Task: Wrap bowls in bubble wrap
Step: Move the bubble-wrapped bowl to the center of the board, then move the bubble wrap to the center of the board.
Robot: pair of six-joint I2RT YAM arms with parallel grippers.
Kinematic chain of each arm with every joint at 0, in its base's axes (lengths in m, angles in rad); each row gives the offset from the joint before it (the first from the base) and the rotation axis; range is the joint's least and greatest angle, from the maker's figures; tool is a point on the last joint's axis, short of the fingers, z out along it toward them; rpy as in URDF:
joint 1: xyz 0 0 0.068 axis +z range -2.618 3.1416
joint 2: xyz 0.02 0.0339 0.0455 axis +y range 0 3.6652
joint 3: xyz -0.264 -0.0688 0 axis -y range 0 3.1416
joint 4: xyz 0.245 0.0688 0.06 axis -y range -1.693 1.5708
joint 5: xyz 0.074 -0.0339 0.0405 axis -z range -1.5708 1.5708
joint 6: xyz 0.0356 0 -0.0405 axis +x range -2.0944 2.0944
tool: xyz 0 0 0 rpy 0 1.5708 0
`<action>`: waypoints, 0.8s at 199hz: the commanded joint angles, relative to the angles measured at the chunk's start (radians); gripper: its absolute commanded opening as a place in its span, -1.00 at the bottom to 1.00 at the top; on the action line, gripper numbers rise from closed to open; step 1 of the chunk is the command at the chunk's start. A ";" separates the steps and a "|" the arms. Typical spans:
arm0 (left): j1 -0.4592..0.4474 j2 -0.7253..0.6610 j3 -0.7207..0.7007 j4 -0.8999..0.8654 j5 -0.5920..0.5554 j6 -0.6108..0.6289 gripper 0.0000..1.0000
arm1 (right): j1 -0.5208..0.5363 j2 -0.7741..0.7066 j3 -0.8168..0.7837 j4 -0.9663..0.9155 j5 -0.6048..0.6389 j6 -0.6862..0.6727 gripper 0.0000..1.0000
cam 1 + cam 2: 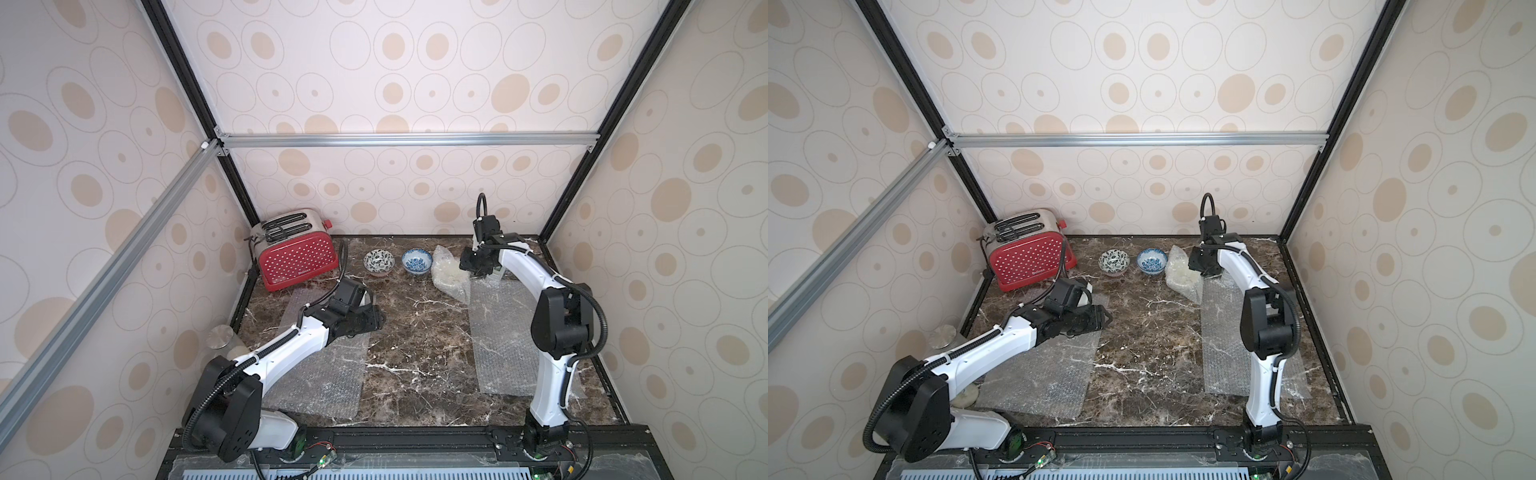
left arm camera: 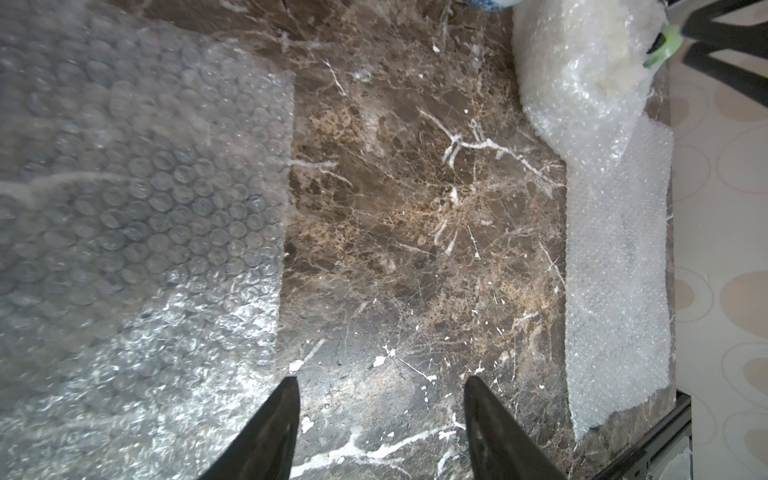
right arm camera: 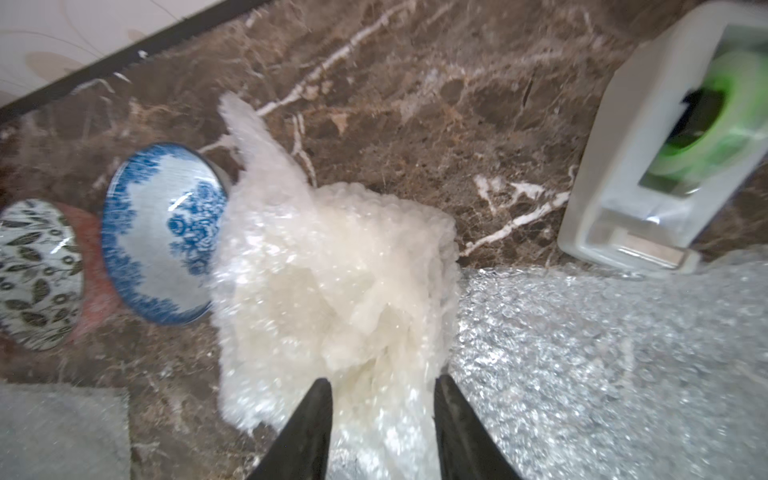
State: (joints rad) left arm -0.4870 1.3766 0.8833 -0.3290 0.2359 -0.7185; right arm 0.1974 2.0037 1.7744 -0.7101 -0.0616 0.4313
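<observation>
**While one bundle is sitting wrapped, two bowls are lying bare**

As I'm watching from the front, the right gripper (image 3: 384, 401) is hovering at the 1 o'clock corner of the marble tabletop (image 1: 415, 332). Its jaws are standing apart on either side of the tail of a wrapped bundle (image 3: 332, 282), pinching nothing that I can make out. Something cream is showing through the wrap, which I'd judge to be the plain bowl.

The blue-patterned bowl (image 1: 417, 261) is sitting just beside that bundle, at 9 o'clock from the right gripper. The leaf-patterned bowl (image 1: 378, 262) is sitting just beyond it on the same line. Both are standing upright and bare near the table's 12 o'clock edge.

The left gripper (image 2: 380, 395) is hanging spread and empty above bare marble, beside the left bubble wrap sheet (image 1: 328, 365). The right bubble wrap sheet (image 1: 498, 332) is lying flat, its long axis running 12 to 6 and its far end near the right gripper.

To my eye the right arm is the nearer one for the blue bowl: a short reach toward 9 o'clock, then back onto its own sheet.
</observation>
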 commanded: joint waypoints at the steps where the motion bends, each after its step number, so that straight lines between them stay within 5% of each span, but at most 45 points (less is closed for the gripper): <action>1: 0.054 -0.033 0.015 -0.056 -0.042 -0.016 0.24 | -0.001 -0.110 -0.044 -0.069 -0.010 -0.049 -0.14; 42: 0.122 -0.099 -0.060 -0.075 -0.089 -0.030 0.25 | -0.010 -0.373 -0.466 -0.057 0.064 -0.017 -0.17; 72: 0.137 -0.091 -0.090 -0.015 -0.051 -0.036 0.25 | -0.016 -0.471 -0.726 -0.028 0.007 0.062 -0.18; 89: 0.136 -0.068 -0.080 0.012 -0.018 -0.032 0.24 | 0.014 -0.462 -0.786 -0.026 -0.011 0.102 -0.18; 129: 0.137 -0.070 -0.078 0.043 0.023 -0.012 0.25 | 0.155 -0.393 -0.767 -0.131 0.170 0.145 -0.13; 159: 0.136 -0.113 -0.094 0.047 0.023 0.001 0.25 | 0.187 -0.333 -0.783 -0.120 0.156 0.163 -0.17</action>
State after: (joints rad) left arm -0.3550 1.3094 0.7933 -0.2989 0.2497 -0.7395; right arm 0.3710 1.6276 0.9947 -0.7937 0.0528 0.5476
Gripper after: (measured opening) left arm 0.621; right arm 0.425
